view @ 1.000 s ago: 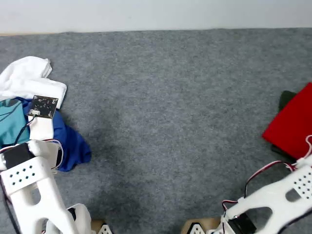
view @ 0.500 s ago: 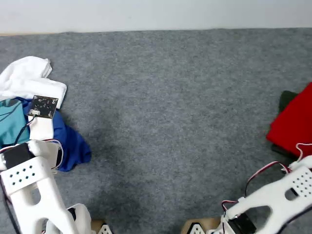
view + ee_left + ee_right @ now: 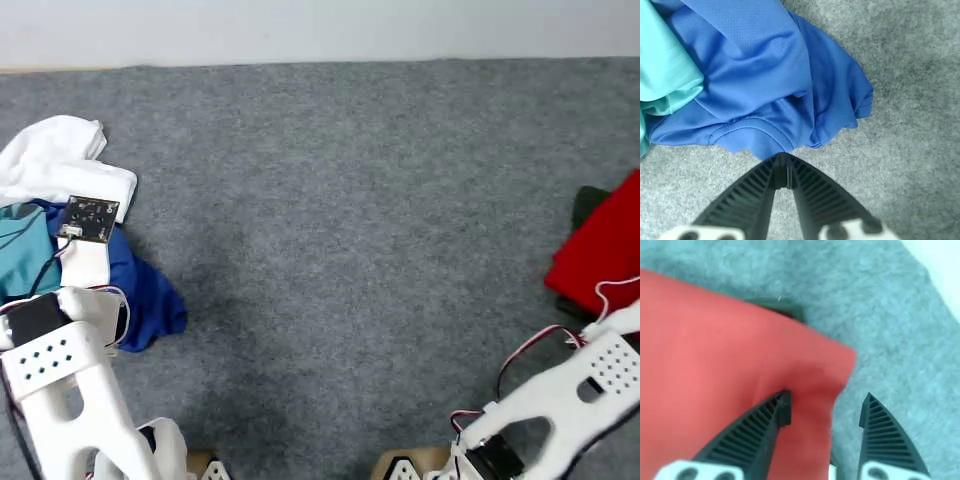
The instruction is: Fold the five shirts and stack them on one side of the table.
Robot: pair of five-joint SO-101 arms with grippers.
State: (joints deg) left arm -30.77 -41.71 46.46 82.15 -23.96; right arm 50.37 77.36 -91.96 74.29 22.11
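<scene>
While the left gripper (image 3: 785, 162) has its fingers pressed together at the hem of the blue shirt (image 3: 770, 75), a pinch cannot be confirmed. A teal shirt (image 3: 665, 70) touches the blue one, ahead of the tips. The right gripper (image 3: 826, 407) stands wide, one finger over the red shirt (image 3: 715, 355), the other past its edge, above the grey table (image 3: 900, 325). A dark shirt (image 3: 785, 311) lies under the red one.
</scene>
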